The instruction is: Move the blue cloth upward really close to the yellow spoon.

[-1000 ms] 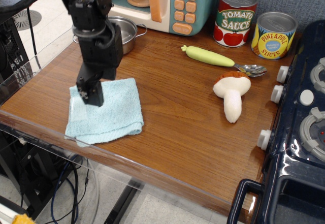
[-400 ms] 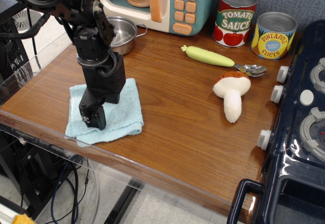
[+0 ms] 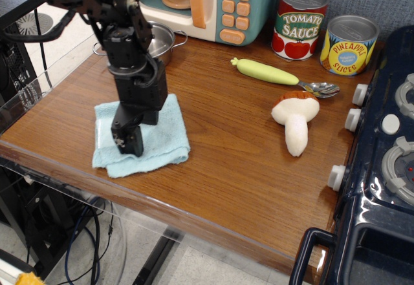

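The blue cloth (image 3: 165, 132) lies flat near the front left of the wooden table. My gripper (image 3: 129, 147) points down onto the cloth's middle left, with its black fingers close together and pressed into the fabric. The yellow spoon (image 3: 265, 72) lies at the back, right of centre, with its pale yellow-green handle to the left and its silver bowl (image 3: 321, 89) to the right. A wide stretch of bare wood separates the cloth from the spoon.
A white mushroom toy with a brown cap (image 3: 295, 121) lies just in front of the spoon's bowl. A steel pot (image 3: 162, 39) and a toy microwave (image 3: 217, 4) stand behind the arm. Two cans (image 3: 299, 23) (image 3: 348, 46) stand at the back right. A toy stove (image 3: 388, 162) borders the right side.
The gripper came down onto the cloth, then shifted a little to the right. The cloth slid with it, slightly right and toward the back. The spoon and mushroom have not moved.
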`<action>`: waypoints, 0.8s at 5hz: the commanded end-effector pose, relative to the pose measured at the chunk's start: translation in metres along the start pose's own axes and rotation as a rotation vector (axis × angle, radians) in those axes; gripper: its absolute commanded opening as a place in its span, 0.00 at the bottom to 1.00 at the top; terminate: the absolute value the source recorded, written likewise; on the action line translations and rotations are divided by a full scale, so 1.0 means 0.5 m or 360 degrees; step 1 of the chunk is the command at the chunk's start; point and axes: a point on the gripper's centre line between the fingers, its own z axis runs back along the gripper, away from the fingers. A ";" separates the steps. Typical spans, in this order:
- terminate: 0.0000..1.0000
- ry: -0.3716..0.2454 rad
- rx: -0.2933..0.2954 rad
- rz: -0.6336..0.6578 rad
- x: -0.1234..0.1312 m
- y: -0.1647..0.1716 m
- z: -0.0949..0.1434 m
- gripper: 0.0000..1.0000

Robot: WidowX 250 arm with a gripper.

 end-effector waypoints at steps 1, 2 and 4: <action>0.00 -0.0129 0.0041 -0.0123 0.107 0.042 0.005 1.00; 0.00 -0.0199 0.0041 -0.0131 0.159 0.076 0.006 1.00; 0.00 -0.0205 0.0083 -0.0173 0.215 0.124 0.009 1.00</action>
